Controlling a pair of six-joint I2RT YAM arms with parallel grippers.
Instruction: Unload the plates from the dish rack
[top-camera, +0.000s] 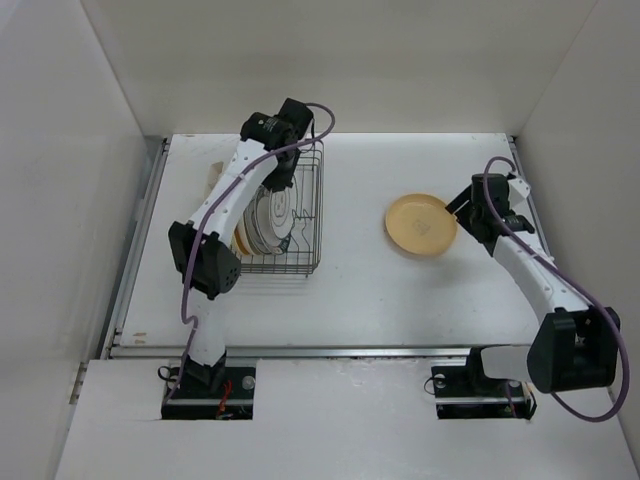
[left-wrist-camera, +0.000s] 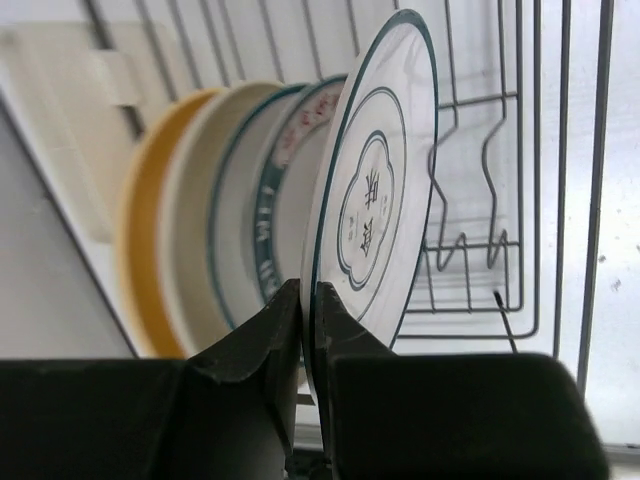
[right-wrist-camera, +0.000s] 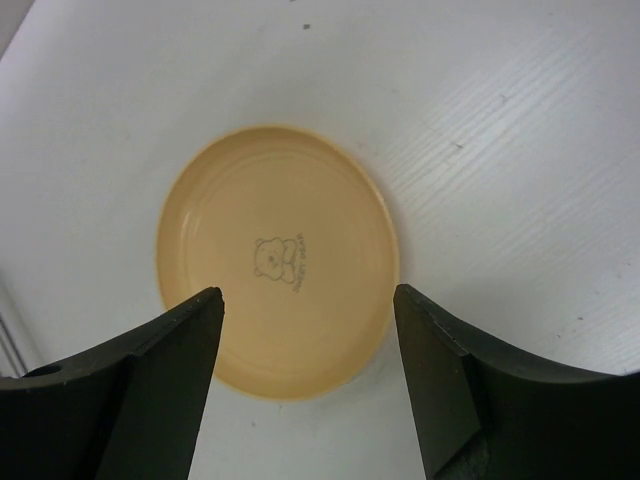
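The dish rack (top-camera: 312, 222) of dark wire stands at the table's left with several plates (top-camera: 266, 218) upright in it. In the left wrist view the frontmost is a white plate with a teal rim and a centre motif (left-wrist-camera: 375, 190). My left gripper (left-wrist-camera: 310, 300) is shut on its upper rim. Behind it stand another teal-ringed plate (left-wrist-camera: 285, 190), a white one (left-wrist-camera: 190, 240) and a tan one (left-wrist-camera: 140, 250). A tan plate with a small bear print (right-wrist-camera: 290, 210) lies flat on the table (top-camera: 421, 225). My right gripper (right-wrist-camera: 308, 295) hangs open well above its right edge, touching nothing.
A cream board (left-wrist-camera: 60, 120) lies beside the rack's left side. The rack's zigzag prongs (left-wrist-camera: 490, 200) stand bare to the right of the held plate. White walls close in the table on the left, the back and the right.
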